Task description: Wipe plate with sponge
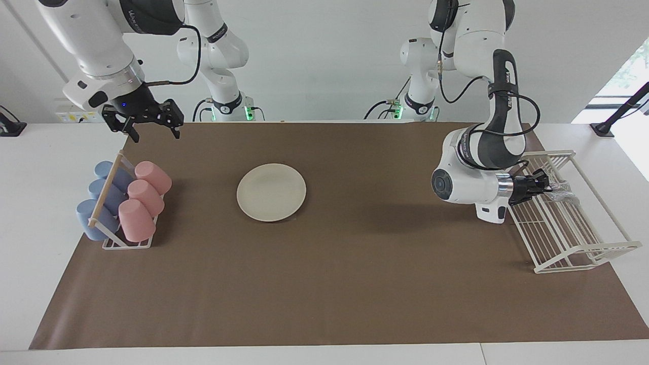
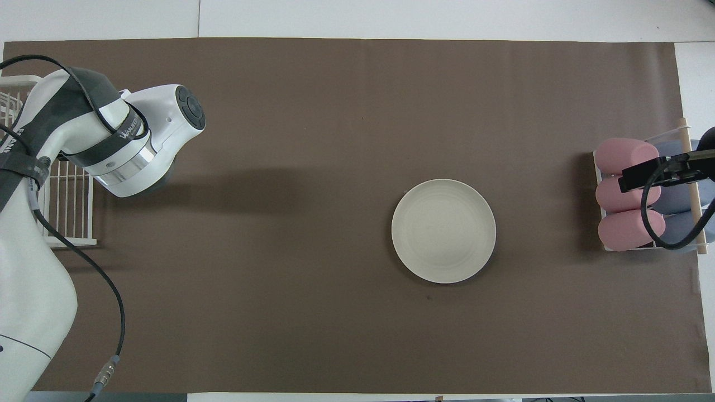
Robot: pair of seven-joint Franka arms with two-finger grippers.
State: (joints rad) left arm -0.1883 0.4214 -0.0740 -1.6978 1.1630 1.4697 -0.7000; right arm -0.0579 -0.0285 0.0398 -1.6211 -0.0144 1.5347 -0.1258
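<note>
Landmark: the plate (image 1: 271, 192).

Right tool (image 1: 143, 121): hangs in the air over the surface's edge at the right arm's end, above the cup rack (image 1: 119, 203). Fingers spread, nothing between them. Arm waits.

Cup rack: well apart from the plate, toward the right arm's end. Pink cups (image 1: 143, 198) and blue cups (image 1: 103, 197) lie on their sides in it; smooth, matte.

Plate: round, cream, shallow, wide rim, flat on brown matting, roughly mid-surface. Nothing on it.

Left tool (image 1: 543, 185): turned sideways, pointing away from the plate into the wire basket (image 1: 583, 243) at the left arm's end. Tips sit at the sponge (image 1: 564, 192); cannot tell whether they are closed on it or only touching.

Sponge: silvery wrinkled mesh wad, in the basket, well apart from the plate. No clear long axis.

Key relation: the plate lies back along the surface from the left tool, toward the right arm's end. Left arm is the nearer to the sponge. Judgement: open the fingers and let go of the wad in the basket.
</note>
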